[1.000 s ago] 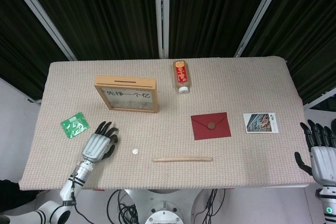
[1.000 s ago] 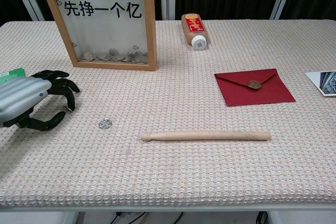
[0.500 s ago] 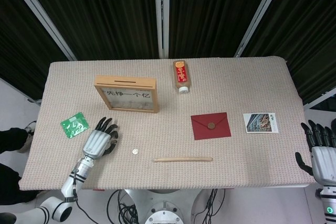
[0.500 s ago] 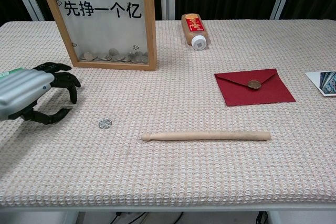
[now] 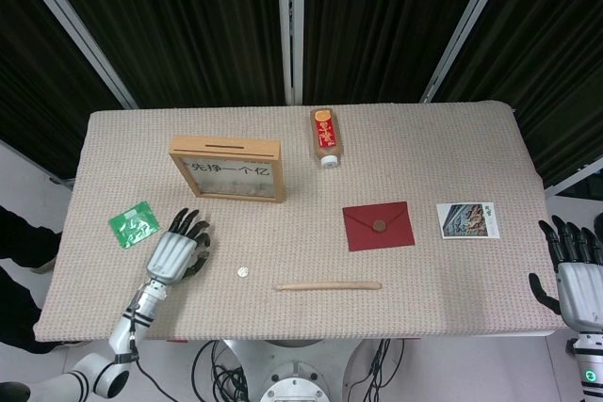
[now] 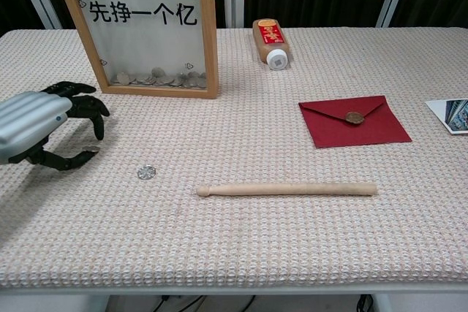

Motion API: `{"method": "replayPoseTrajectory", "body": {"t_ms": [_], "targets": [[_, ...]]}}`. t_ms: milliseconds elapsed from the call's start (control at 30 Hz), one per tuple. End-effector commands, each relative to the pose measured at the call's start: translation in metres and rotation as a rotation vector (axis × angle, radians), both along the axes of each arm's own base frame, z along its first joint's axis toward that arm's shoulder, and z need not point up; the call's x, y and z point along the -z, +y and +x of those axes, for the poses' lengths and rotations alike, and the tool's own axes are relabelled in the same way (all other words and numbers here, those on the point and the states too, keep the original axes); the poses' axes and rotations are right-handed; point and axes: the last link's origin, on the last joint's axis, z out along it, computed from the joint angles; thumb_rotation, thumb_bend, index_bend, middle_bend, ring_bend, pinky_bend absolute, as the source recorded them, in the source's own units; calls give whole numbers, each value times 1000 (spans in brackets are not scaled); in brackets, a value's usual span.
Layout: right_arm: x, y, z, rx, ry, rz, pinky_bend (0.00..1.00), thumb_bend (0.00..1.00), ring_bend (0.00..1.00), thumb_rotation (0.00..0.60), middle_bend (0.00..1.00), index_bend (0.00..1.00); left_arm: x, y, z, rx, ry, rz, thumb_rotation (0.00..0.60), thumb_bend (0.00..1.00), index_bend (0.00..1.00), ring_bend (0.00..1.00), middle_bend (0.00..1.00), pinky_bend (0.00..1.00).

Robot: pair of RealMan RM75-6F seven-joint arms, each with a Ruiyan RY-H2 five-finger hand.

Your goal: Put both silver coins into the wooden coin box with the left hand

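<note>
The wooden coin box [image 5: 226, 146] [image 6: 208, 34] stands upright at the back left, with several coins behind its clear front. One silver coin [image 5: 243, 272] [image 6: 146, 172] lies flat on the cloth in front of it. My left hand [image 5: 174, 253] [image 6: 36, 126] hovers just left of that coin with its fingers curled; a small pale disc that looks like the other silver coin sits at the thumb tip. My right hand [image 5: 575, 280] hangs past the table's right front corner, fingers spread and holding nothing.
A wooden stick [image 5: 330, 285] [image 6: 285, 189] lies right of the coin. A red envelope [image 5: 378, 225] [image 6: 355, 122], a photo card [image 5: 466, 219] [image 6: 450, 115], a lying bottle [image 5: 325, 136] [image 6: 270, 42] and a green packet [image 5: 132, 225] are spread over the cloth.
My left hand has lifted slightly and drawn back toward the coin box side, its fingers curling closer. The loose coin and the right hand have not moved.
</note>
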Motion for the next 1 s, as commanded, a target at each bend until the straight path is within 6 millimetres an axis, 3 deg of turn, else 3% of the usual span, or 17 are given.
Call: {"method": "replayPoseTrajectory", "body": {"t_ms": [33, 1000], "targets": [[0, 0, 0, 1, 0, -1, 0, 315, 0, 600, 0, 0, 0, 0, 0, 2, -2, 2, 600, 283, 479, 51, 232, 60], [-2, 0, -3, 8, -3, 0, 0, 314, 0, 600, 0, 0, 0, 4, 4, -8, -31, -1, 600, 431, 577, 51, 249, 64]]}}
